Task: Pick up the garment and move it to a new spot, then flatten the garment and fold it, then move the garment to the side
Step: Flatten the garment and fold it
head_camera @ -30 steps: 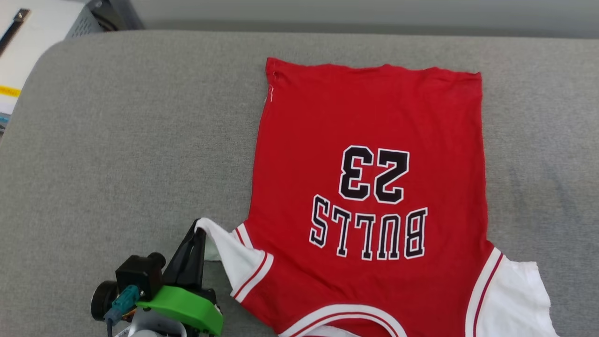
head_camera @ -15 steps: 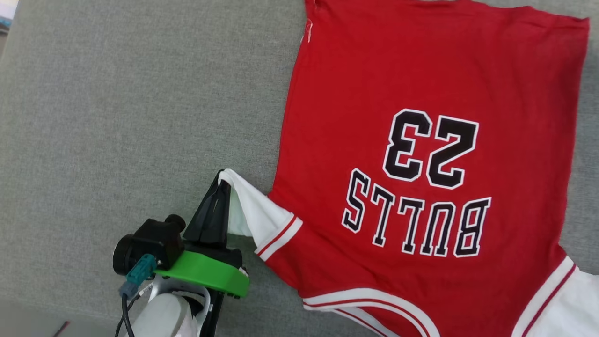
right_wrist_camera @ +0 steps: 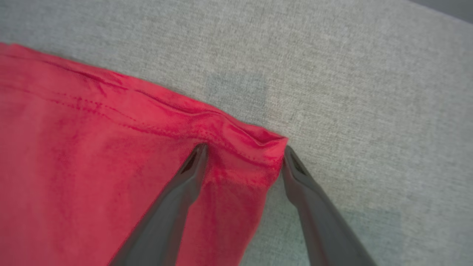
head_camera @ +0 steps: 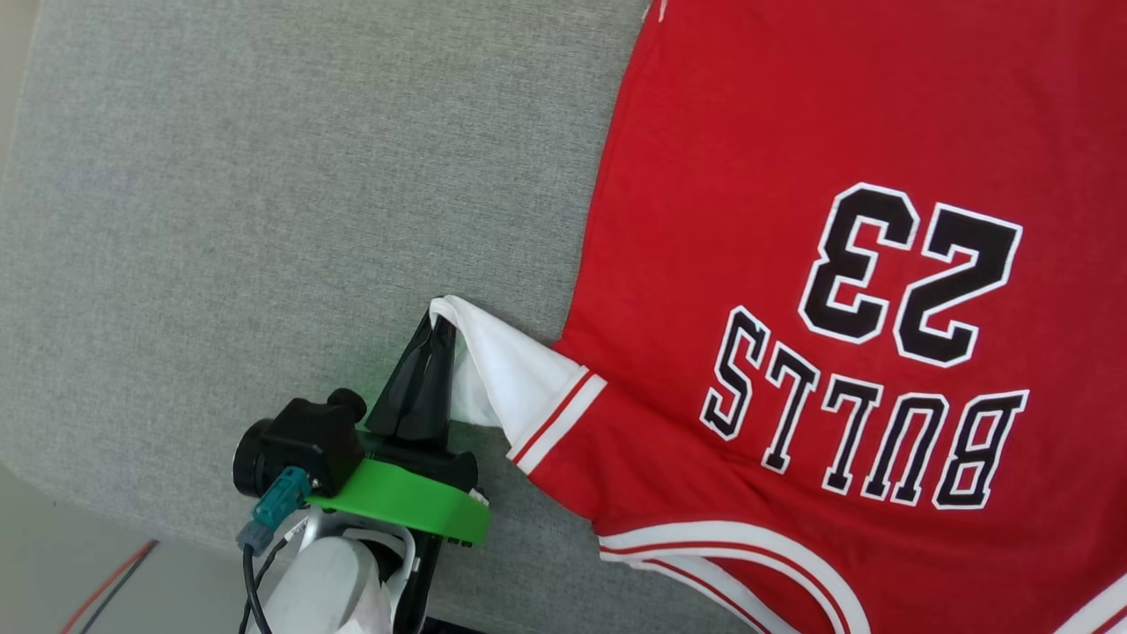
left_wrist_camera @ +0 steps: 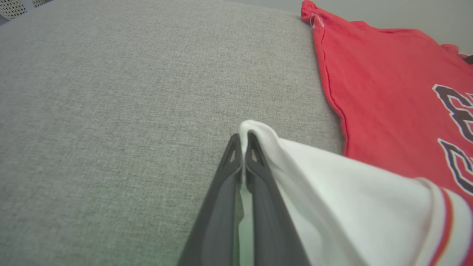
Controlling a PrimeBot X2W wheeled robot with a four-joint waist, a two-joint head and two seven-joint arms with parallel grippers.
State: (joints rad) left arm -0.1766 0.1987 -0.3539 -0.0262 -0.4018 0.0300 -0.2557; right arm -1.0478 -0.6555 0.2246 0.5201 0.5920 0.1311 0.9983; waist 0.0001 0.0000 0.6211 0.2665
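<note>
Grey woven fabric covers the surface [head_camera: 264, 220] under everything; compared with one second ago the head view has swung and come nearer, so the white furniture at the far left corner is out of the picture and the garment [head_camera: 792, 220] sits larger and tilted at the right; the things themselves lie as before, and the left gripper [head_camera: 438, 328] keeps the same pinch. At the lower left, past the rounded edge of the surface, a pale floor [head_camera: 44, 546] shows with a thin red line [head_camera: 110, 583] on it; the left gripper's jaws are pressed together on the tip of the white sleeve [head_camera: 511, 383], which is raised a little while the red body lies flat, the 23 facing up; in the right wrist view the right gripper [right_wrist_camera: 244, 149] stands with jaws spread wide over a red hem corner [right_wrist_camera: 258, 146], one finger above the red, one above the grey beside it, holding nothing; whether the tips touch I cannot tell.
</note>
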